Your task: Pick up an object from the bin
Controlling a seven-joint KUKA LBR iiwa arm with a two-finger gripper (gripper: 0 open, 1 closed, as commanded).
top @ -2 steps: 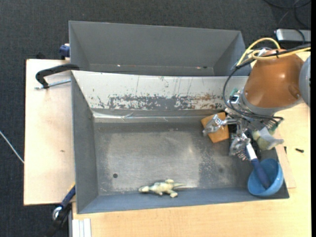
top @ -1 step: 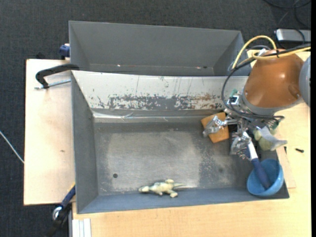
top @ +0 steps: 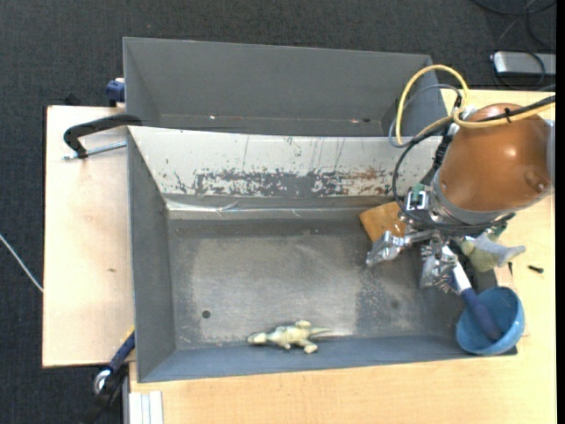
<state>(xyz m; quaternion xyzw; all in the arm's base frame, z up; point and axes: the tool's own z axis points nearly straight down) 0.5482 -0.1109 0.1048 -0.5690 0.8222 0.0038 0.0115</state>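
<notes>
My gripper [top: 407,262] hangs low at the right end of the bin, its two metal fingers spread apart and open, with nothing visible between them. A tan-orange block [top: 382,220] lies just behind the left finger [top: 381,253], against the back wall, and seems to touch it. A blue cup [top: 487,319] sits in the near right corner, just right of the other finger. A pale yellow toy lizard [top: 287,336] lies along the front wall, well to the left of the gripper.
A pale greenish thing [top: 486,253] shows at the right wall, partly hidden under the arm's orange cover. Yellow and black cables loop above the wrist. The bin's floor stretches bare to the left and middle.
</notes>
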